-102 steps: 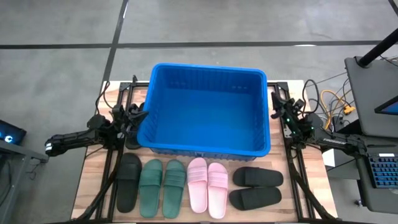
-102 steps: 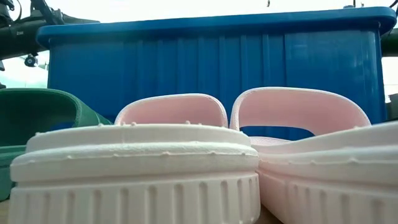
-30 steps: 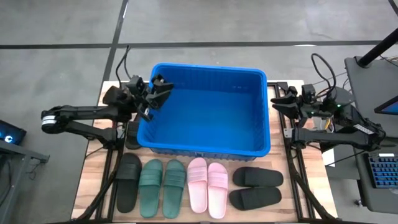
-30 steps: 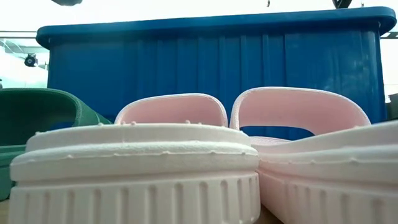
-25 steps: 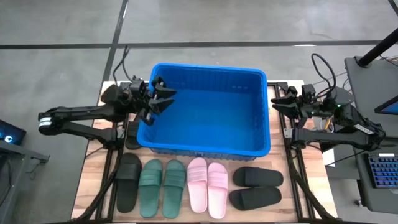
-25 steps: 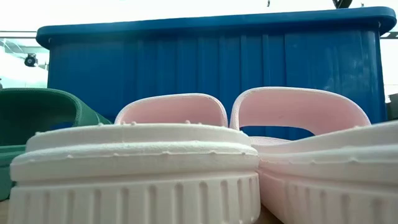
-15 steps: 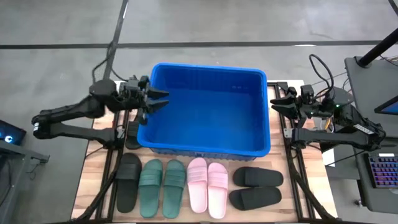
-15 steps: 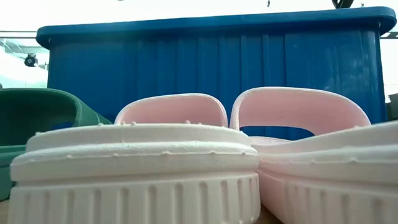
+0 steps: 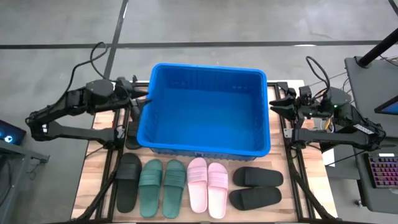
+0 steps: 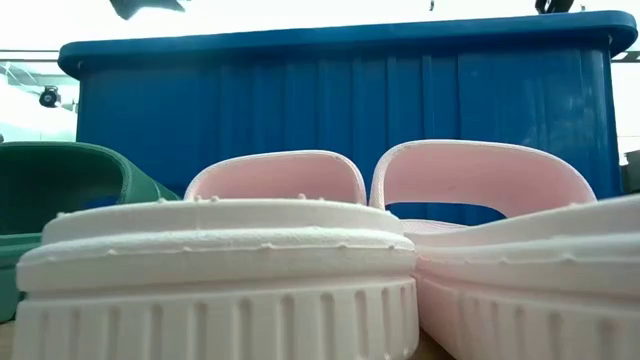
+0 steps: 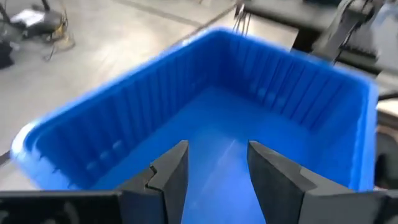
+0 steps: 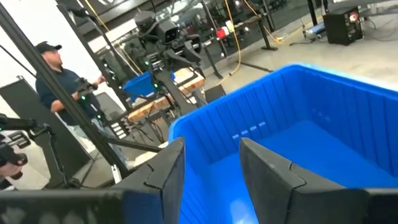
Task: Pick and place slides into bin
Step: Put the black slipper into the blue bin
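The blue bin (image 9: 205,112) stands in the middle of the table, and nothing shows inside it. The slides lie in a row on their soles along the near edge: one black slide (image 9: 129,182), the dark green pair (image 9: 163,186), the pink pair (image 9: 208,186) and a black pair (image 9: 256,186). My left gripper (image 9: 140,99) is open and empty, hovering at the bin's left rim and facing into the bin (image 11: 214,118). My right gripper (image 9: 278,106) is open and empty just outside the bin's right rim, also facing the bin (image 12: 292,124).
The low view looks past the pink slides (image 10: 300,260) and a green slide (image 10: 60,190) to the bin's near wall (image 10: 340,110). A person (image 12: 53,81) stands in the room beyond the table. Bare wood shows at the table's left and right edges.
My left gripper has drawn back from above the bin's far left corner toward the table's left edge and now hovers at the left rim. It has opened. The slides and the bin have not moved.
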Controlling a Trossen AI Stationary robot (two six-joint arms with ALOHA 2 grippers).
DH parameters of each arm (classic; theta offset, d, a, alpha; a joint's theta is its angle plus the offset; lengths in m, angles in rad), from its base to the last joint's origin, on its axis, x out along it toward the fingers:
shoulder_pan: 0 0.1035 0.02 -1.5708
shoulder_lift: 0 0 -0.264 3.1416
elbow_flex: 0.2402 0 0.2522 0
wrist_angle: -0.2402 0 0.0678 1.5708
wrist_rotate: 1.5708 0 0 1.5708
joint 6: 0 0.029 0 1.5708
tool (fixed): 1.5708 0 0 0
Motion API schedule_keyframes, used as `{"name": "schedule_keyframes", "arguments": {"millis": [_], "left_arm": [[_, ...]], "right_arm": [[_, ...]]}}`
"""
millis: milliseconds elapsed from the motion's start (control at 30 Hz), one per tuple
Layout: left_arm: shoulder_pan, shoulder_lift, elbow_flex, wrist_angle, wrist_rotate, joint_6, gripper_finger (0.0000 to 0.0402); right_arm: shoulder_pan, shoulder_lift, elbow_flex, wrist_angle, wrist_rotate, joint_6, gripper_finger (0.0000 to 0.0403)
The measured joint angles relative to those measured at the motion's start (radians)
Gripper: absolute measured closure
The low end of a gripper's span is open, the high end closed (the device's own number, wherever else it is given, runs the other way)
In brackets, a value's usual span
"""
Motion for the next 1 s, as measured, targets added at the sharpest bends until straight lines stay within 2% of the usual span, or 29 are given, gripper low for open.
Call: {"name": "schedule_keyframes", "arguments": {"millis": [233, 433, 567, 833, 1000], "left_arm": [[0.0, -0.015, -0.01, -0.128, -0.002, 0.025, 0.0254], [0.0, -0.018, -0.005, -0.258, -0.064, 0.018, 0.0254], [0.0, -0.017, -0.009, -0.386, -0.137, -0.059, 0.0254], [0.0, -0.005, -0.012, -0.537, -0.093, -0.272, 0.0254], [0.0, 0.012, -0.012, -0.685, -0.114, -0.346, 0.0254]], "right_arm": [[0.0, 0.0, 0.0, -0.004, 0.001, 0.01, 0.0255], [0.0, 0.0, 0.0, -0.005, 0.001, 0.004, 0.0262], [0.0, 0.0, 0.0, -0.005, 0.001, 0.003, 0.0264], [0.0, 0.0, 0.0, -0.005, 0.002, -0.004, 0.0264], [0.0, 0.0, 0.0, -0.005, 0.002, -0.004, 0.0264]]}}
